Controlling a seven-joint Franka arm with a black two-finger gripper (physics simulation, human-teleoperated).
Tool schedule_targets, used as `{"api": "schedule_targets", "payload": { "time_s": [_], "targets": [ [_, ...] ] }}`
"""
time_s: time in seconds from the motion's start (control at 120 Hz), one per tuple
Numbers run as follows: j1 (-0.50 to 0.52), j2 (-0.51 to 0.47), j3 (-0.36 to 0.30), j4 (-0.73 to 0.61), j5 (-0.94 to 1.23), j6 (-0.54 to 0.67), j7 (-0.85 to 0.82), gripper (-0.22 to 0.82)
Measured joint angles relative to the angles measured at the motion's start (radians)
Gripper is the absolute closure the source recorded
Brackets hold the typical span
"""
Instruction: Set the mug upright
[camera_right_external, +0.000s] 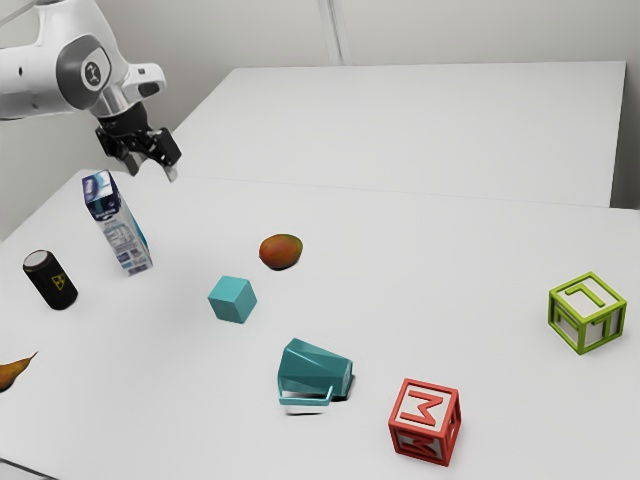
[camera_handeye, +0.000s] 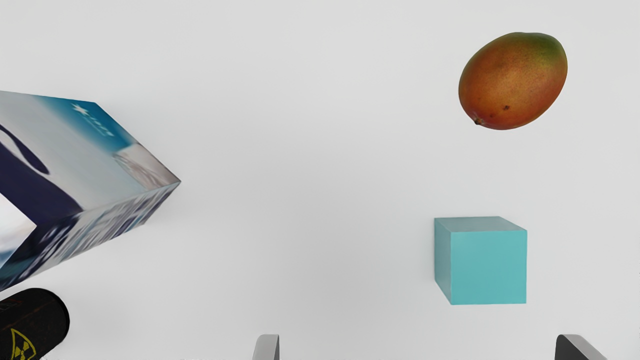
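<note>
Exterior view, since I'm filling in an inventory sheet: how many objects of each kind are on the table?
Blocks: 3 (plain teal cube, red-framed letter cube, green-framed letter cube)
Fruits: 2 (oval orange-green mango, brownish pointed fruit)
Mugs: 1 (faceted teal mug)
Cans: 1 (black cylindrical can)
Cartons: 1 (tall white-and-blue carton)
Total: 8
</note>
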Motion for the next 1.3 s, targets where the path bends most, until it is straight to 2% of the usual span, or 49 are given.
{"api": "schedule_targets", "payload": {
  "time_s": [0.108, 0.225, 0.325, 0.558, 0.825, 1.058, 1.3],
  "targets": [
    [-0.003, -0.016, 0.002, -0.030, -0.003, -0.010, -0.002, 0.00],
    [-0.026, -0.079, 0.006, -0.187, -0.043, 0.027, -0.010, 0.00],
    [-0.031, -0.081, 0.007, -0.278, -0.131, 0.057, -0.018, 0.00],
    [-0.062, -0.040, 0.018, -0.367, -0.355, 0.100, -0.021, 0.00],
    [-0.227, -0.024, 0.020, -0.467, -0.531, 0.158, -0.023, 0.00],
    [-0.212, -0.022, 0.025, -0.519, -0.612, 0.192, -0.021, 0.00],
    [-0.259, -0.021, 0.026, -0.566, -0.718, 0.227, -0.005, 0.00]
  ]
}}
